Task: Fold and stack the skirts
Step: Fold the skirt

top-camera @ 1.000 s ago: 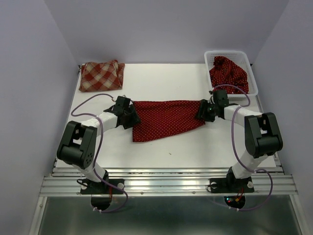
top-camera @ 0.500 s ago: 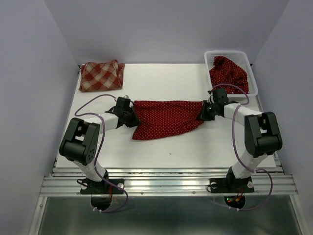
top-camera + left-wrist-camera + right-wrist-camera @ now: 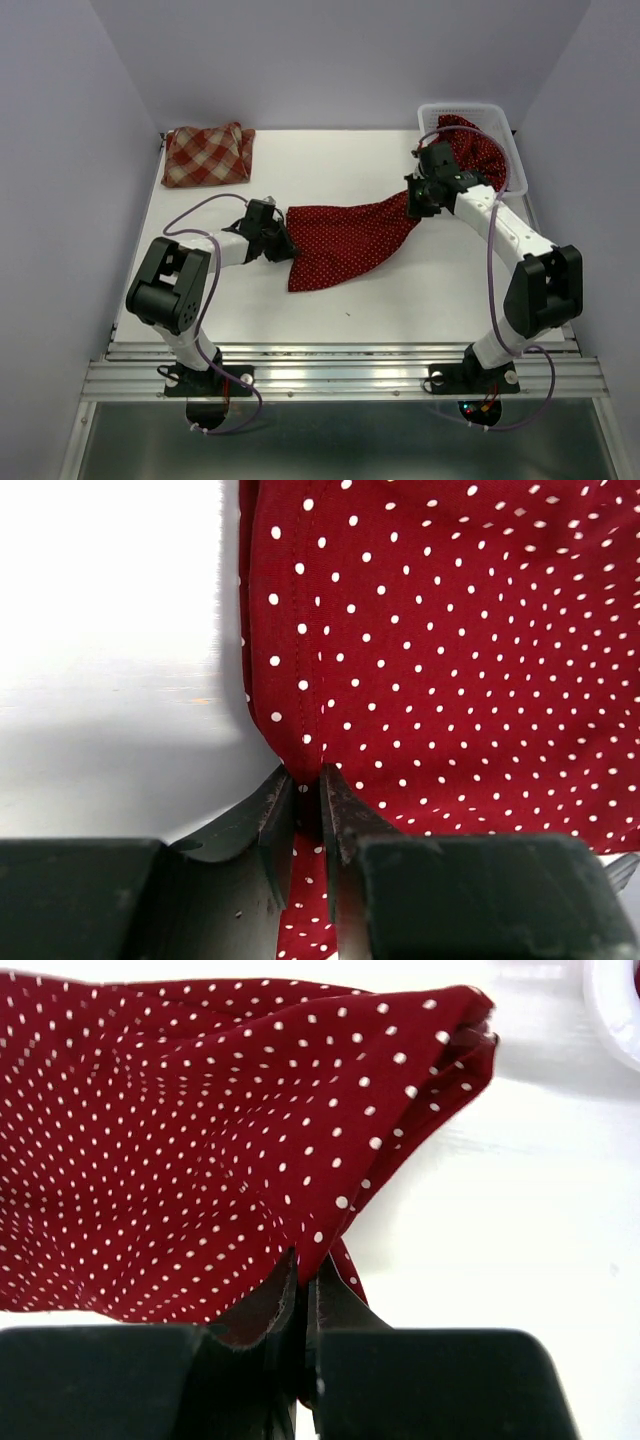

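Observation:
A dark red dotted skirt lies stretched across the middle of the table. My left gripper is shut on its left edge, seen close in the left wrist view. My right gripper is shut on its right edge and holds that edge lifted toward the back right; the cloth shows in the right wrist view. A second dark red dotted skirt lies bunched in the white mesh basket. The red-and-cream checked skirt lies folded at the back left corner.
The basket stands at the back right corner, just behind my right arm. White walls close in the table at the back and both sides. The table's near edge meets a metal rail.
My right gripper has risen and moved back toward the basket, pulling the skirt's right edge up and back. My left gripper shifted slightly right with the left edge. The skirt now lies slanted.

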{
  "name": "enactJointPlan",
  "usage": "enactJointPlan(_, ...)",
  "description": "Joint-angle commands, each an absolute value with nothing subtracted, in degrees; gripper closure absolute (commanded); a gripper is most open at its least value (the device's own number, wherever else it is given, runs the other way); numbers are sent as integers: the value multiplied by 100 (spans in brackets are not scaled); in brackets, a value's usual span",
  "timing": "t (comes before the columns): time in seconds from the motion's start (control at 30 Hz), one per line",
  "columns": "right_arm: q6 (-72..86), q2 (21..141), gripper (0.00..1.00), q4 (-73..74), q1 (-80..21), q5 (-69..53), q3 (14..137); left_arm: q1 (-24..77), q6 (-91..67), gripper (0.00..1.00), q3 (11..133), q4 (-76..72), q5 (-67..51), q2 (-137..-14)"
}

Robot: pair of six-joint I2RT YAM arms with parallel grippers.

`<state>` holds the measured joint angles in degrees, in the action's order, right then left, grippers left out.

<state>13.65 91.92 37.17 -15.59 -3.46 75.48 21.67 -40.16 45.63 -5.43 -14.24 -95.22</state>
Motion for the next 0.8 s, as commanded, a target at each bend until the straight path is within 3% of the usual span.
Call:
enactJointPlan(0.0,1186,9307,99,4622,-2100,737,8356,2294,-4069,74,4676,-650,-1582,-9633)
enactJointPlan(0.17,1406,9492,99,5045,-2232,993,8693,2329,-4104,72,4764,-440,-1644,-9642)
enactJointPlan(0.27,1459,9352,99,4957,-2232,1028,8508,2355,-4113,61,4869,-64,-1284,-9379)
enactJointPlan(0.3,1442,9317,99,4940,-2232,1020,8482,2355,-4113,52,5000,43,-1005,-9317)
enactJointPlan(0.43,1476,9203,99,4922,-2232,1151,8315,2408,-4087,32,5413,816,-431,-9071)
enactJointPlan(0.6,1555,9106,99,4685,-2232,1081,7867,2767,-4008,26,6081,1450,-63,-8746)
enactJointPlan(0.7,1573,9062,99,4562,-2232,1081,7752,3049,-3903,28,6240,1293,-297,-8684)
enactJointPlan(0.77,1582,9027,99,4456,-2232,1029,7682,3304,-3867,46,6223,855,-667,-8771)
